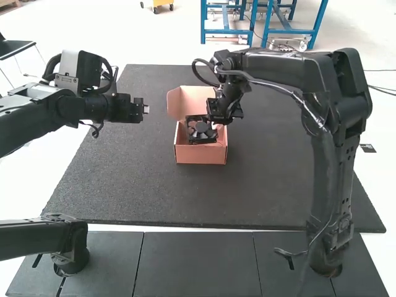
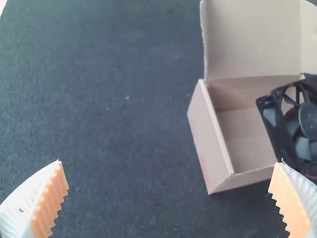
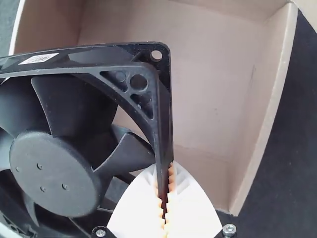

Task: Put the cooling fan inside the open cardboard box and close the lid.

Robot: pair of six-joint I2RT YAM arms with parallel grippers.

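Cooling fan (image 3: pixel 74 163) frame edge pinched by right tool (image 3: pixel 166 196), over open box (image 1: pixel 201 153)

No text or number is clear enough to read. A white label (image 3: pixel 39 58) sits on the black frame of the cooling fan (image 3: pixel 59 163), its print too small to make out. A faint line of red print (image 2: pixel 205 171) runs along the outer side wall of the cardboard box (image 2: pixel 218 148), too blurred to read. A small black tag (image 1: pixel 366 147) with white marks lies just beside the dark mat (image 1: pixel 124 173), and it is likewise illegible.
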